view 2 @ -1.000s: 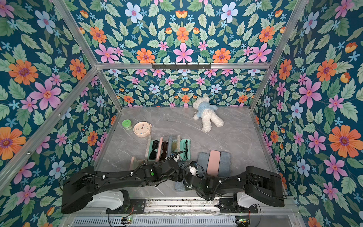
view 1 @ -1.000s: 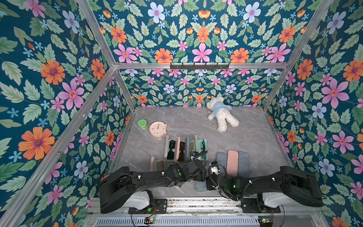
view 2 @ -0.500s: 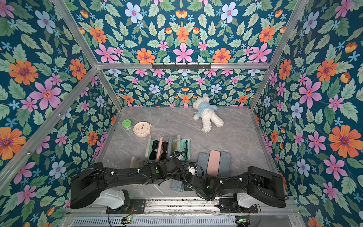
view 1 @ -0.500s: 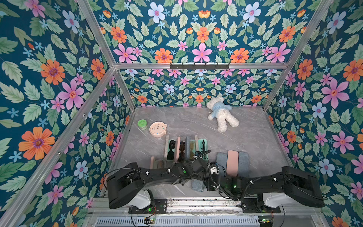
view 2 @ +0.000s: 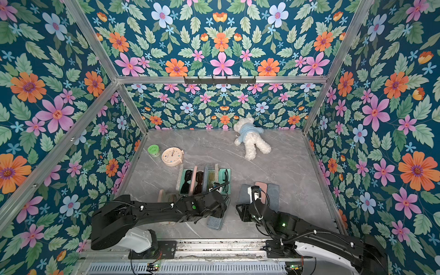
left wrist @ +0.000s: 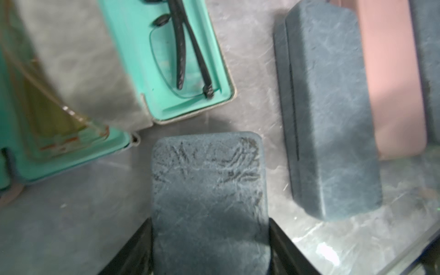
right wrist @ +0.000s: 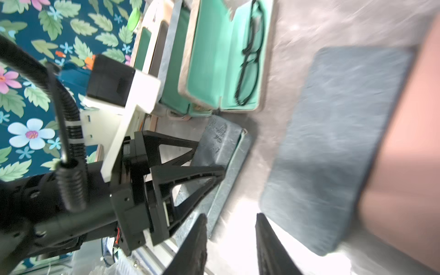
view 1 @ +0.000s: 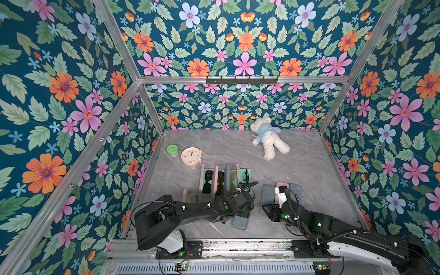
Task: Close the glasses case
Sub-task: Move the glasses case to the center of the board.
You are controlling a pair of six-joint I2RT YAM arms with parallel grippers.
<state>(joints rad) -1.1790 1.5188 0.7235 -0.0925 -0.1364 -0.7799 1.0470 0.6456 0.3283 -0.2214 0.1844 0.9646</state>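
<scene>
The blue-grey glasses case [view 1: 239, 221] [view 2: 215, 223] lies near the table's front edge. Its lid is down on its base in the left wrist view [left wrist: 209, 181] and the right wrist view [right wrist: 215, 147]. My left gripper [view 1: 245, 210] [view 2: 220, 210] [left wrist: 209, 223] reaches over it from the left, shut on it with one finger against each long side. The left fingers [right wrist: 188, 175] show on the case. My right gripper [view 1: 269, 210] [view 2: 241, 212] [right wrist: 231, 215] hangs to the right of the case, apart from it, open with nothing between its fingers.
Behind the case stands a row of open cases [view 1: 223, 178] with glasses, the nearest mint-lined [left wrist: 171, 59]. Closed blue-grey and pink cases [view 1: 282, 190] lie at the right [left wrist: 328, 114]. A pink clock [view 1: 191, 156], green tub [view 1: 172, 150] and teddy bear [view 1: 269, 140] sit farther back.
My right gripper has drawn away from the case to the right and opened. My left gripper has narrowed onto the case's sides.
</scene>
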